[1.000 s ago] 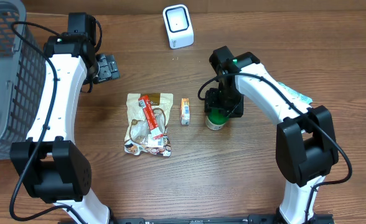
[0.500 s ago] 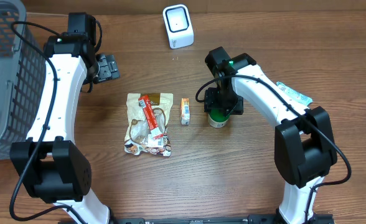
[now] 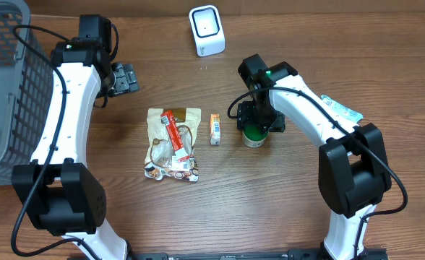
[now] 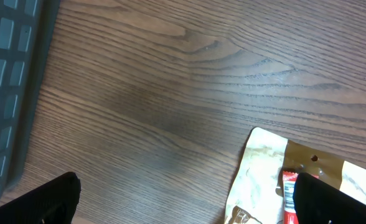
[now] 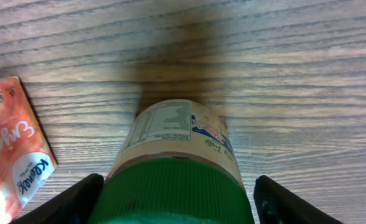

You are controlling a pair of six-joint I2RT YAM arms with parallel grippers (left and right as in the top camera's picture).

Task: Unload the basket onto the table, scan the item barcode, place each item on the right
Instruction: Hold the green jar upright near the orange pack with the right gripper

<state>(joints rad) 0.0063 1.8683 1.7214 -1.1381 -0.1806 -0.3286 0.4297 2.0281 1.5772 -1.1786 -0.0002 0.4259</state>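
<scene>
Table (image 3: 270, 209) holds 1 jar (image 5: 170, 137), 1 pouch (image 3: 173, 143), 1 box (image 3: 215, 128), 1 scanner (image 3: 207, 30).

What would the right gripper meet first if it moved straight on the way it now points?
The green lid of the jar. It sits directly ahead of the right gripper, between its fingers. The wooden table lies beyond the jar.
</scene>
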